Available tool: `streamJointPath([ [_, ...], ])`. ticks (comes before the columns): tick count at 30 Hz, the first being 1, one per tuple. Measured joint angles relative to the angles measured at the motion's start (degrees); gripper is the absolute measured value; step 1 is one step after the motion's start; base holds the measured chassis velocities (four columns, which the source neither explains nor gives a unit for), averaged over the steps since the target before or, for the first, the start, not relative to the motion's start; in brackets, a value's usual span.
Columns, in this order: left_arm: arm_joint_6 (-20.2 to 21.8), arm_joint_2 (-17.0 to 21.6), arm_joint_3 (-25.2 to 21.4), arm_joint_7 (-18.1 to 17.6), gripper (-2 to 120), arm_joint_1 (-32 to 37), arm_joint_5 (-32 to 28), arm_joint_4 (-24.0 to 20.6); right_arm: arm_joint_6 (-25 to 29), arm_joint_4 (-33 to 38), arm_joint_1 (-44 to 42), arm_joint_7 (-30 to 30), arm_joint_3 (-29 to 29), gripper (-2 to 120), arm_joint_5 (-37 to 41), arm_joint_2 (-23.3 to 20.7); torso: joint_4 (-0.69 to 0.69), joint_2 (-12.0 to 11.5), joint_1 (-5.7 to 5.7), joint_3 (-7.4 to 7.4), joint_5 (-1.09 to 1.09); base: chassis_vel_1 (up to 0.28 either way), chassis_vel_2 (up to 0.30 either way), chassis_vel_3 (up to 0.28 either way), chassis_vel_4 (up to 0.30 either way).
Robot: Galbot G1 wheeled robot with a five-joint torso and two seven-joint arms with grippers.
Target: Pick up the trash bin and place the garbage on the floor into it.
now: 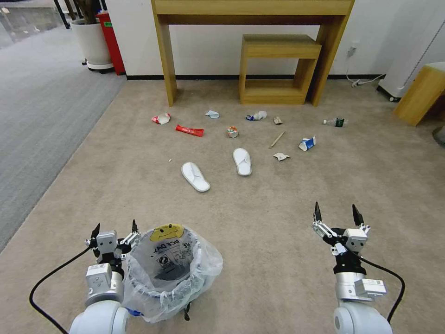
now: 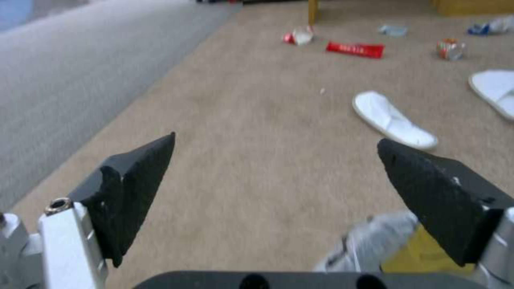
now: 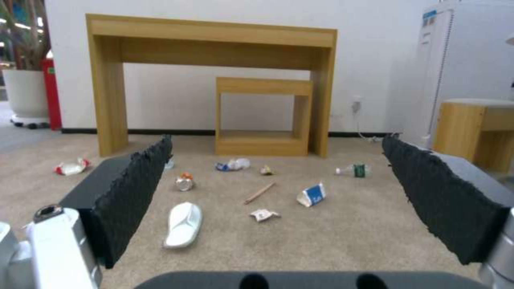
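Note:
The trash bin (image 1: 169,273), dark with a clear crinkly bag and a yellow smiley, stands on the beige floor (image 1: 278,241) close in front of me. My left gripper (image 1: 116,228) is open beside the bin's left rim, nothing between its fingers; the left wrist view shows it (image 2: 276,138) with the bag (image 2: 369,241) by one finger. My right gripper (image 1: 337,211) hangs open over bare carpet, also seen from its wrist (image 3: 277,138). Garbage lies ahead: two white slippers (image 1: 195,176) (image 1: 242,161), a red wrapper (image 1: 189,131), a crushed can (image 1: 232,132), a stick (image 1: 276,139), a carton (image 1: 307,144), a bottle (image 1: 335,122).
A tall wooden desk (image 1: 252,9) and a low wooden stool (image 1: 278,69) stand against the back wall. A red bin (image 1: 111,41) and white plant pot (image 1: 92,44) are at far left beside grey ribbed carpet (image 1: 41,116). Wooden furniture (image 1: 419,95) stands at right.

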Motion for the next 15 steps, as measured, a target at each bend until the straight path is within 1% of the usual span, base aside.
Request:
streamJointPath([
  [3, 1.5, 0.5, 0.5, -1.1, 100, 0.1, -1.4, 0.0, -0.3, 0.1, 0.0, 0.0, -0.1, 100, 0.2, -0.5, 0.01, 0.0, 0.00, 0.00, 0.00, 0.000, 0.000, 0.000, 0.000],
  [4, 3.6, 1.2, 1.3, -2.9, 100, 0.2, -3.2, 0.0, -0.5, 0.3, -0.1, 0.1, -0.1, 100, 0.5, -0.8, 0.00, 0.0, 0.00, 0.00, 0.00, 0.000, 0.000, 0.000, 0.000],
  [5, 5.1, 1.6, 1.8, -3.7, 100, 0.4, -4.4, -0.2, -0.5, 0.4, -0.2, 0.2, 0.0, 100, 0.5, -1.0, -0.01, 0.0, 0.00, 0.00, 0.00, 0.000, 0.000, 0.000, 0.000],
  [6, 5.1, 1.6, 1.8, -3.7, 100, 0.4, -4.4, -0.2, -0.5, 0.4, -0.2, 0.2, 0.0, 100, 0.5, -1.0, -0.01, 0.0, 0.00, 0.00, 0.00, 0.000, 0.000, 0.000, 0.000],
  [7, 7.6, 2.4, 2.8, -5.7, 100, 0.7, -7.0, -0.7, -0.6, 0.6, -0.4, 0.4, 0.3, 100, 0.6, -1.2, -0.01, 0.0, 0.00, 0.00, 0.00, 0.000, 0.000, 0.000, 0.000],
  [9, 10.9, 3.1, 3.8, -7.6, 100, 1.1, -9.6, -1.6, -0.8, 0.9, -0.7, 0.6, 0.5, 100, 0.6, -1.5, 0.00, 0.0, 0.00, 0.00, -0.01, 0.000, 0.000, 0.000, 0.000],
  [10, 10.9, 3.1, 3.8, -7.6, 100, 1.1, -9.6, -1.6, -0.8, 0.9, -0.7, 0.6, 0.5, 100, 0.6, -1.5, 0.00, 0.0, 0.00, 0.00, -0.01, 0.000, 0.000, 0.000, 0.000],
  [13, 14.0, 3.9, 4.2, -9.0, 100, 1.5, -10.5, -2.2, -1.1, 1.2, -1.1, 0.6, 0.5, 100, 0.6, -1.6, -0.01, 0.0, 0.00, 0.00, 0.00, 0.000, 0.000, 0.000, 0.000],
  [15, 14.3, 4.2, 4.3, -9.3, 100, 1.7, -10.6, -2.2, -1.2, 1.2, -1.2, 0.6, 0.4, 100, 0.5, -1.5, 0.00, 0.0, 0.00, 0.00, -0.01, 0.000, 0.000, 0.000, 0.000],
])
